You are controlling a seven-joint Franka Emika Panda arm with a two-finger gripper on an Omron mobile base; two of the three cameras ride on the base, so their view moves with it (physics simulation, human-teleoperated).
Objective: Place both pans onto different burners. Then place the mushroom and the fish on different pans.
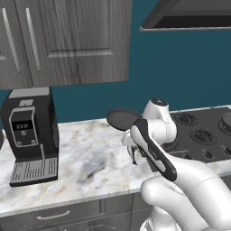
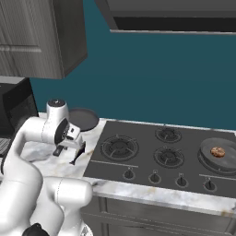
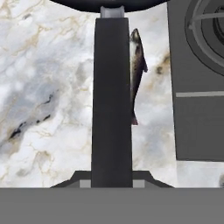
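In the left base view the gripper [image 1: 133,155] hangs low over the marble counter [image 1: 85,167] just left of the cooktop [image 1: 205,135]; a dark pan [image 1: 122,119] sits tilted above the counter just behind the wrist, its handle hidden by the arm. In the right base view the same pan [image 2: 82,119] shows beyond the hand, and a second pan [image 2: 216,154] rests on the far right burner [image 2: 207,161] with the mushroom [image 2: 217,151] in it. In the hand view the jaws are closed on the pan's handle [image 3: 112,100], which runs straight away from the fingers toward the pan body, cut off at the top edge. The fish [image 3: 137,74] lies on the counter just right of the handle, parallel to it, tail nearest the camera; its left side seems hidden behind the handle.
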